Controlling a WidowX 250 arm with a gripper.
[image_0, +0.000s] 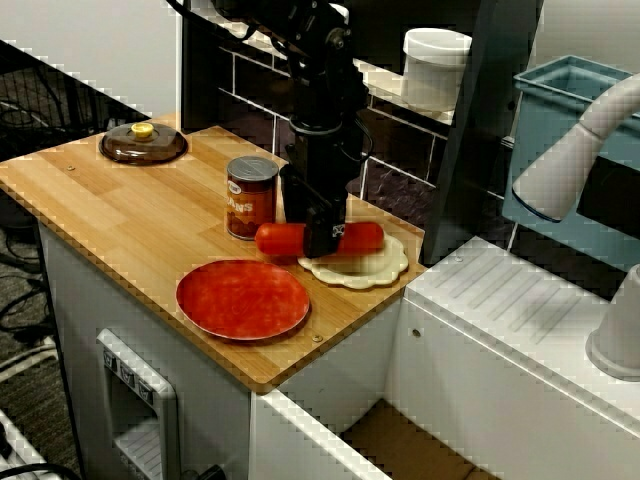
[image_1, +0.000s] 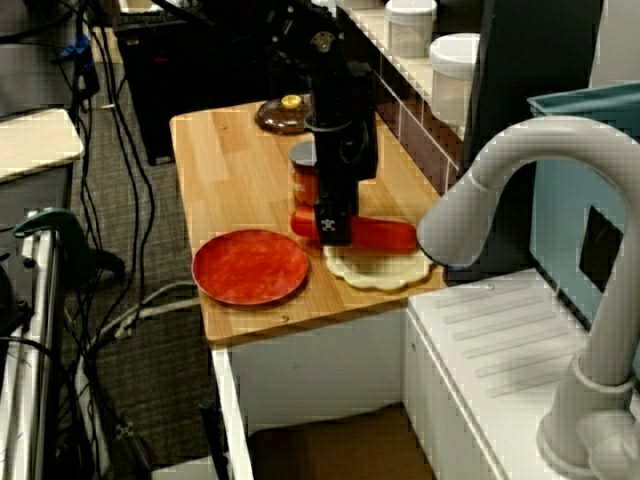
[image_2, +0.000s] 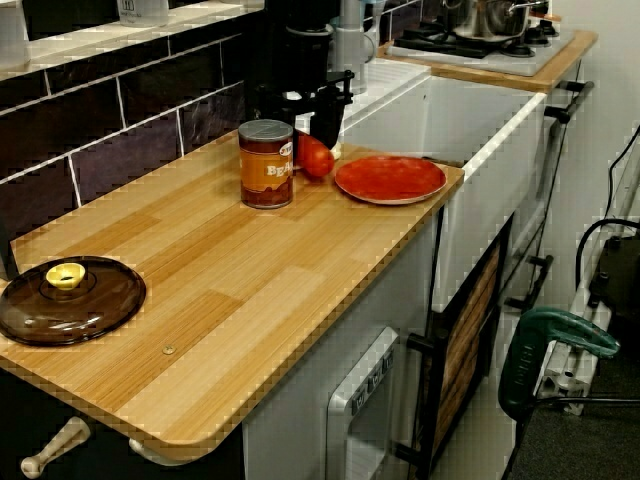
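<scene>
My black gripper (image_0: 323, 243) comes straight down and is shut across the middle of a long red sausage-shaped object (image_0: 279, 238), which lies level. The object's right end hangs over a cream scalloped plate (image_0: 368, 268); I cannot tell whether it touches the plate. An orange-labelled can (image_0: 251, 196) stands upright just left of the gripper, and a flat red plate (image_0: 243, 298) lies in front of it. From the high side view the gripper (image_1: 335, 236) grips the red object (image_1: 388, 234) over the cream plate (image_1: 384, 270). In the low view along the counter, the red object (image_2: 316, 157) shows behind the can (image_2: 266, 163).
A brown glass lid (image_0: 143, 143) with a yellow knob lies at the far left of the wooden counter (image_0: 120, 215). A white sink unit (image_0: 520, 320) and a grey tap (image_1: 490, 190) adjoin the counter on the right. White jars (image_0: 435, 65) stand on the back ledge.
</scene>
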